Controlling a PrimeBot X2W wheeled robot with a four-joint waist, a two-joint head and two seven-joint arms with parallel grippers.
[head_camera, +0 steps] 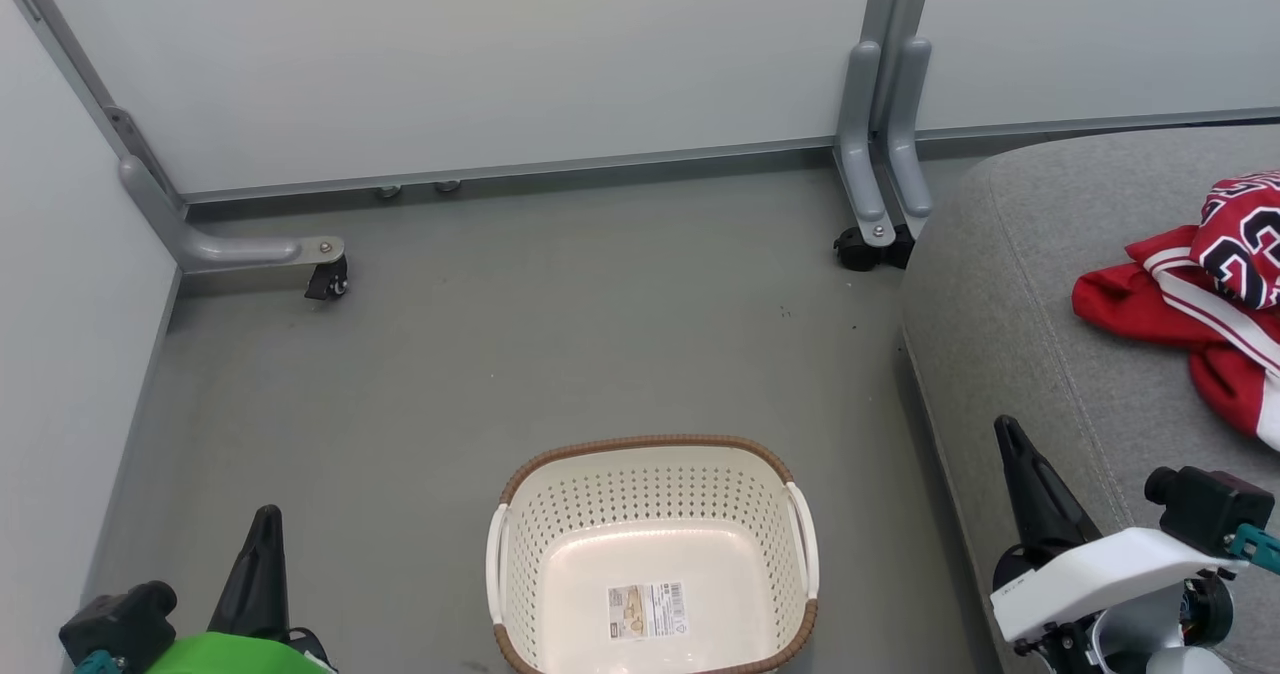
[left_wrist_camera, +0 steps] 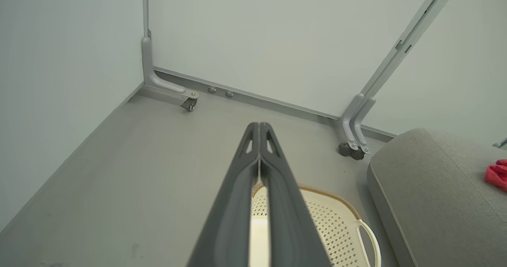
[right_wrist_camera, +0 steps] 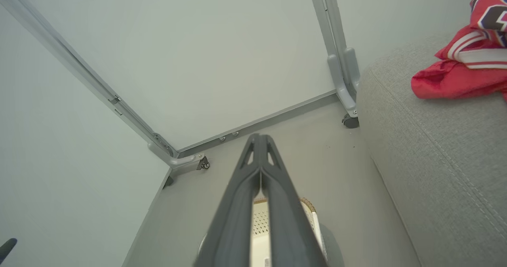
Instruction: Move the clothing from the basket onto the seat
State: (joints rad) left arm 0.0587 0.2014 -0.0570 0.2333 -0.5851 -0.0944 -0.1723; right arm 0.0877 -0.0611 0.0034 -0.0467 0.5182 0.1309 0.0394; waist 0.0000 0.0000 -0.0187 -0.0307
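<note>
The red clothing with white-striped trim lies crumpled on the grey seat at the right; the jersey's black-and-white lettering faces up. The same clothing rests on the seat in the right wrist view, and a red corner peeks in on the left wrist side. The cream basket stands on the floor at bottom centre, holding only its label sticker. My left gripper is shut at the lower left, its fingertips pressed together. My right gripper is shut beside the seat's front edge, holding nothing.
Pale partition panels wall in the grey floor. Their metal feet with castors stand at the back left and next to the seat's far corner.
</note>
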